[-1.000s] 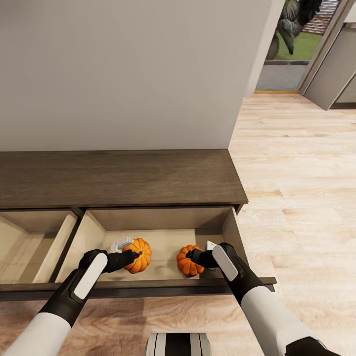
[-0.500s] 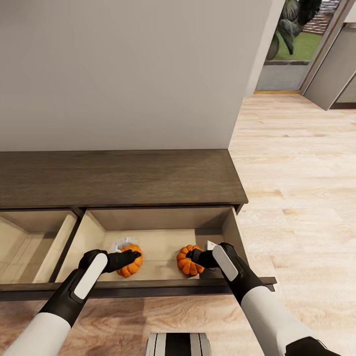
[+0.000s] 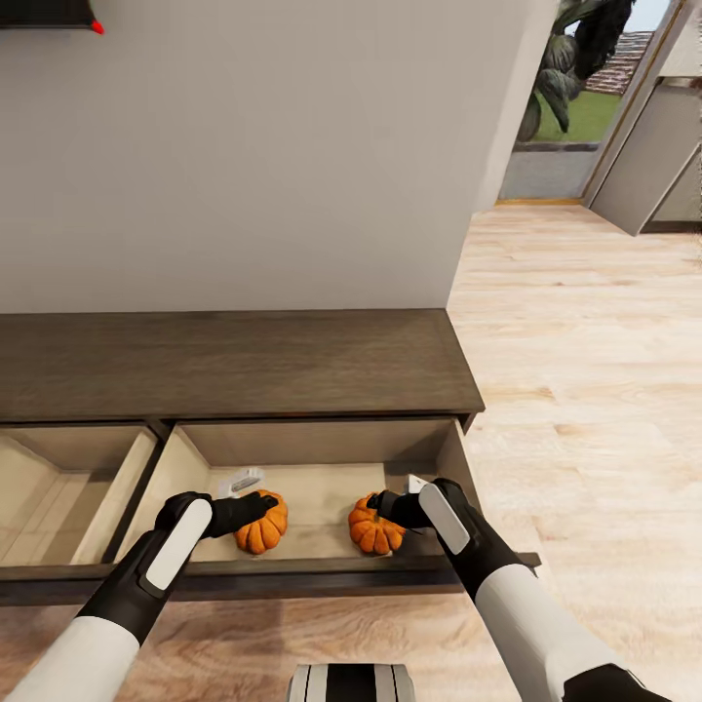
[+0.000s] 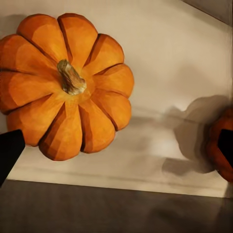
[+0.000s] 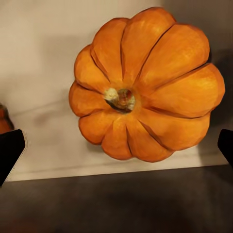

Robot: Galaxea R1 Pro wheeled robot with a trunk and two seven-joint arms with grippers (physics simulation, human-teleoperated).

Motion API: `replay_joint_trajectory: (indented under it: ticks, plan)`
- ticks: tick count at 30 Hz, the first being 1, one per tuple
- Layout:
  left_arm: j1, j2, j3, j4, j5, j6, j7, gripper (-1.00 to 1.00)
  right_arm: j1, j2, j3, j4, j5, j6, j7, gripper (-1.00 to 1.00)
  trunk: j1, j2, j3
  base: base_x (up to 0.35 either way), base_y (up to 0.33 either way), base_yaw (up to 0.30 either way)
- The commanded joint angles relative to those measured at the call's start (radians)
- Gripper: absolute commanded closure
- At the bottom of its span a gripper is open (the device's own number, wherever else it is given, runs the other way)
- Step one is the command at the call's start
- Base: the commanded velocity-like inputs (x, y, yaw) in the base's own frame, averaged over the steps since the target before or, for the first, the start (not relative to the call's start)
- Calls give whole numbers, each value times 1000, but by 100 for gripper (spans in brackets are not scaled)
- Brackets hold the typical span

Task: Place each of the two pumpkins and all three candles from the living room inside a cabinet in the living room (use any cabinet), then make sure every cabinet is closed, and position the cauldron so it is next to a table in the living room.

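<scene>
The cabinet [image 3: 234,363] has a dark-brown wood top with fine grain and a matt finish; its open drawer [image 3: 322,483] is lined in pale tan wood, smooth and dull. Both pumpkins [image 3: 261,525] [image 3: 375,528] have ribbed orange skin with a faint soft sheen and a rough, woody stem. The floor [image 3: 585,390] is light wood planking, lightly satin. The wall [image 3: 263,146] is plain matt grey paint.

Both arms have white forearm shells, black wrist sections and a white oval panel behind the black jaws; a grey-and-white trunk part [image 3: 351,682] sits low between them.
</scene>
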State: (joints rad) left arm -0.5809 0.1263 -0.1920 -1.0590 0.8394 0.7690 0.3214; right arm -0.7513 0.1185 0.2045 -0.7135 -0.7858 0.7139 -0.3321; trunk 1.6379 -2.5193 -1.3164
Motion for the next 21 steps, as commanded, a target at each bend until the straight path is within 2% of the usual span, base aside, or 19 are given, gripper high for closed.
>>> replay_joint_trajectory:
  ticks: [1, 21]
  plan:
    - [0, 1, -3, -1, 10, 1, 10, -100, 0, 0, 3, -1, -10, 1, -10, -100, -1, 0, 3, 0, 0, 0]
    - [0, 0, -3, -3, 11, 7, 4, -100, 1, -3, 2, -11, -15, 6, 7, -100, -10, 5, 81, 0, 0, 0]
